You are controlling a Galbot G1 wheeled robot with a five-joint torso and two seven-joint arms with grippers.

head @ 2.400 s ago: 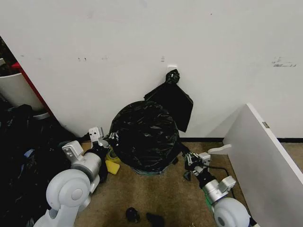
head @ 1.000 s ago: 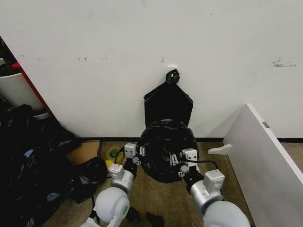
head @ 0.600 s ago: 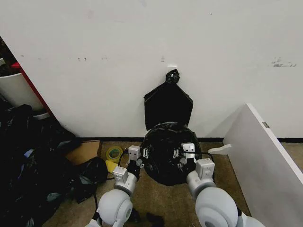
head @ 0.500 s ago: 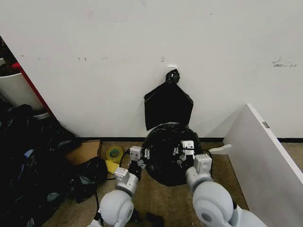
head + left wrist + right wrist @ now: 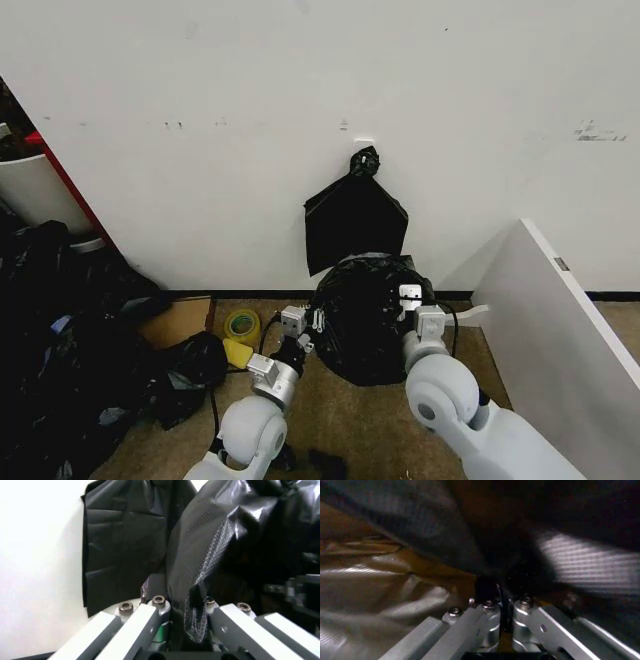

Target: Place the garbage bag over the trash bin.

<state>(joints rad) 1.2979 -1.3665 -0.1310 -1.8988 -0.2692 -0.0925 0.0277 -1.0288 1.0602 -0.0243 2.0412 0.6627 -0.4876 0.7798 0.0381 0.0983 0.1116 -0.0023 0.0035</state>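
The right gripper [image 5: 503,605] pinches a fold of the garbage bag [image 5: 470,528], its glossy black plastic spreading across the frame's upper half.

Storage corner, scuffed white wall [image 5: 200,120], brown floor [image 5: 340,420], heaped dark bags [image 5: 60,340]

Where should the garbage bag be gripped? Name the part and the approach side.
Grip the garbage bag by pinched folds of loose film high on its two flanks, coming in from the sides. The thin plastic bunches easily; the left gripper and right gripper are each shut on such a fold.
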